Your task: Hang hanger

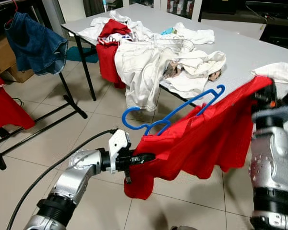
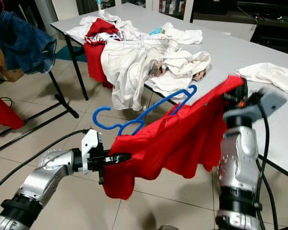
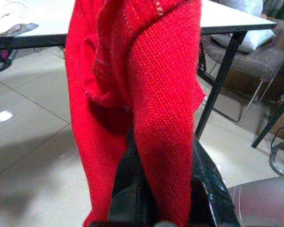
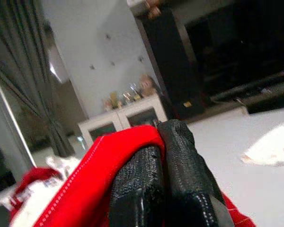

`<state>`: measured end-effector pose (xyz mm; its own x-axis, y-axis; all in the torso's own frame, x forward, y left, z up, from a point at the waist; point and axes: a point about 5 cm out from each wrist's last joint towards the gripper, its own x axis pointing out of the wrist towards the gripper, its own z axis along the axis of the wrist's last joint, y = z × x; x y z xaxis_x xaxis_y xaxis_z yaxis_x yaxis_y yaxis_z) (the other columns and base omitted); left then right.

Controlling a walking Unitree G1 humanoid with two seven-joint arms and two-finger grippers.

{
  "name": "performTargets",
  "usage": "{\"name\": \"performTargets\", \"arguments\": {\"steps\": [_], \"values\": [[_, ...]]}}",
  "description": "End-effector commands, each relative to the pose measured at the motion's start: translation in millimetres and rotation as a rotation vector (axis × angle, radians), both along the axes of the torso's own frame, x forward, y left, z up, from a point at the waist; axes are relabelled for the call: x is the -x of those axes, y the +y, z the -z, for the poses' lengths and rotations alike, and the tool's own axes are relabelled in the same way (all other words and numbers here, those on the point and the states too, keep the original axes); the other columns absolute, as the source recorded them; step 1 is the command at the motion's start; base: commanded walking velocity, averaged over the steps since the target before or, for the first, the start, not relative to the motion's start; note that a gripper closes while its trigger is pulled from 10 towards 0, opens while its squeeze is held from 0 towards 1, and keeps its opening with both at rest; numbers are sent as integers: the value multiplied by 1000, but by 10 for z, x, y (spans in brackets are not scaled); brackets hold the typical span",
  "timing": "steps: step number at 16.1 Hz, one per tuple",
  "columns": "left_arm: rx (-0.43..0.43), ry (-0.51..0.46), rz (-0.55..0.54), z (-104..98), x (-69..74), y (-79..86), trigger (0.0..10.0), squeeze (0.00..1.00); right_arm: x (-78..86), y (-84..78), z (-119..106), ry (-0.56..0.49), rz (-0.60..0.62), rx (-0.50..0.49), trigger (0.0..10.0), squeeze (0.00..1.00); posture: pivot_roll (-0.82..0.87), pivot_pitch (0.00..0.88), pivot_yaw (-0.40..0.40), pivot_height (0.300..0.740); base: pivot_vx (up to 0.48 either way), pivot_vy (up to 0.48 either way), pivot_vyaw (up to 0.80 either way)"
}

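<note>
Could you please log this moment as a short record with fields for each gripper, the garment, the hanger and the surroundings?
left gripper: fingers shut on the left side of the red knit garment
right gripper: fingers shut on the garment's upper corner
garment: stretched between both grippers, above the floor
blue plastic hanger: partly inside the garment, hook free
grey table: pile of white clothes
clothes rack: denim garment hanging
</note>
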<state>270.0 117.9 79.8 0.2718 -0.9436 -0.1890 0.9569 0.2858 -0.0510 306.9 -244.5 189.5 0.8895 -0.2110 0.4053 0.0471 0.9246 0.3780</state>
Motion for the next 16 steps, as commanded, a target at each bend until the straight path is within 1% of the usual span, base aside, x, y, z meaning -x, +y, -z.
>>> {"name": "performTargets", "arguments": {"steps": [1,2,3,6,8,9,10,11,12,14,16], "values": [[-159,95,-14,280,109,165,10000,0,86,-138,-457,-205,46,-15,0,0,-111,0,42,740,0,0,0],[-213,116,7,366,154,170,10000,0,91,-86,-572,-255,12,-14,0,0,-115,0,44,740,0,0,0],[-226,122,13,400,170,162,10000,0,95,-62,-647,-285,-3,-14,0,0,-117,0,44,740,0,0,0],[-193,136,-2,399,158,123,10000,0,91,-110,-769,-329,14,-38,0,0,-122,0,45,740,0,0,0],[-198,110,-28,401,129,117,10000,0,97,-170,-808,-339,27,-37,0,0,-122,0,43,740,0,0,0],[-176,35,-108,345,25,111,10000,0,100,-238,-789,-325,42,-34,0,0,-121,0,40,740,0,0,0],[-144,-14,-174,280,-60,114,10000,0,99,-264,-753,-311,48,-27,0,0,-118,0,38,740,0,0,0],[-95,-75,-241,179,-149,130,10000,0,97,-295,-676,-284,64,-27,0,0,-114,0,36,740,0,0,0],[-65,-95,-256,129,-168,138,10000,0,95,-317,-626,-266,83,-30,0,0,-114,0,37,740,0,0,0],[-49,-83,-226,126,-123,132,10000,0,78,-343,-588,-249,114,-31,0,0,-117,0,41,740,0,0,0],[-61,-42,-164,235,-5,116,10000,0,31,-380,-596,-236,149,-32,0,0,-115,0,42,740,0,0,0]]}}
